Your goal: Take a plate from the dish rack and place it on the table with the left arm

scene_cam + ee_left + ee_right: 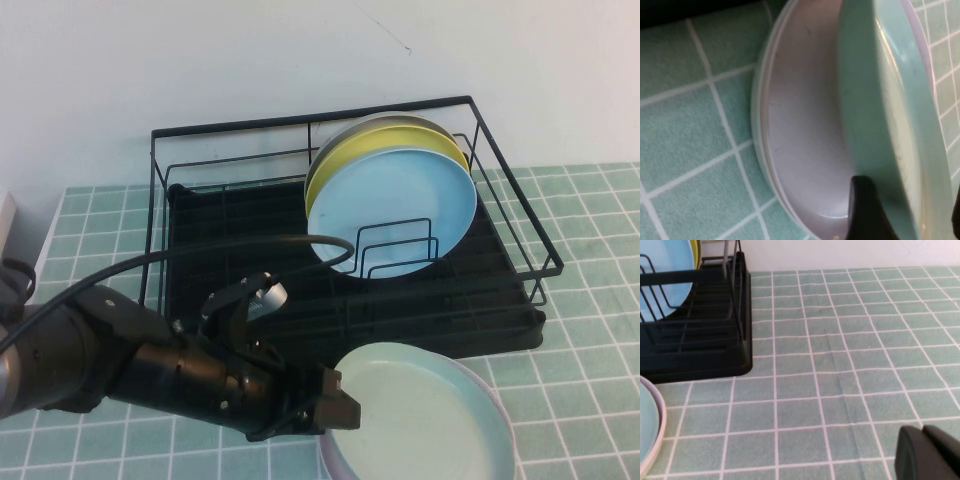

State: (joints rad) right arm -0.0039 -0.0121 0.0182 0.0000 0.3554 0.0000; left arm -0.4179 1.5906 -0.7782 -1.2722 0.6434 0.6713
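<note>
Left gripper [338,405]: at the near edge of the table [580,330], in front of the dish rack [500,300], its black fingers [867,210] open around the left rim of the plate [425,415]. Left arm [110,360]: reaches in low from the near left, a black cable looping from it over the rack floor.

Plate, mint-green: out of the rack, lying roughly flat on top of a pale pink plate [495,395], which shows as a thin rim around its right and near edges. The left wrist view shows the green rim [890,115] raised off the pink plate's inner surface [805,135] on the gripper's side, so it sits tilted there rather than nested.

Pink plate: resting on the tiles, just in front of the rack's near right corner.

Dish rack: black wire frame with slatted base, standing against the back wall. Contents: a sky-blue plate [395,210] upright against the wire dividers at the right rear, a yellow plate [345,160] behind it, and a grey one [400,120] at the very back.

Right gripper [930,452]: seen only in its own wrist view, low over bare tiles to the right of the rack, fingers pressed together with nothing between them.
</note>
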